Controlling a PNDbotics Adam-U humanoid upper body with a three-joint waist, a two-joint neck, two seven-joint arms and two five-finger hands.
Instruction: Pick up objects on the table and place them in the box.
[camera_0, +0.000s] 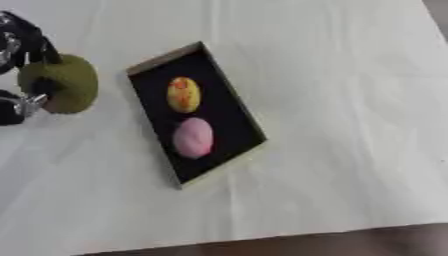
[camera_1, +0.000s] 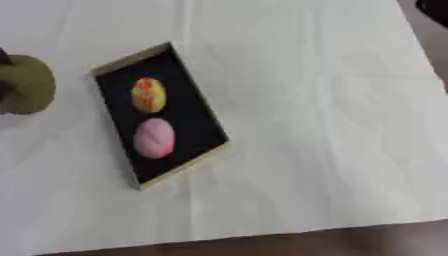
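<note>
Nearby, the box (camera_0: 157, 62) holds two — yellow object (camera_0: 184, 94), pink object (camera_0: 193, 137).

A table (camera_0: 350, 100) covered by a white cloth (camera_0: 332, 165) with faint creases is seen, its dark edge exposed along the bottom and at the upper right corner. A shallow box (camera_0: 147, 64) with a black inside and a pale rim is laid askew on the cloth, left of the middle. Inside the box a yellow-orange object (camera_0: 184, 94) and a pink object (camera_0: 193, 138) are placed, the pink one nearer the camera.
</note>
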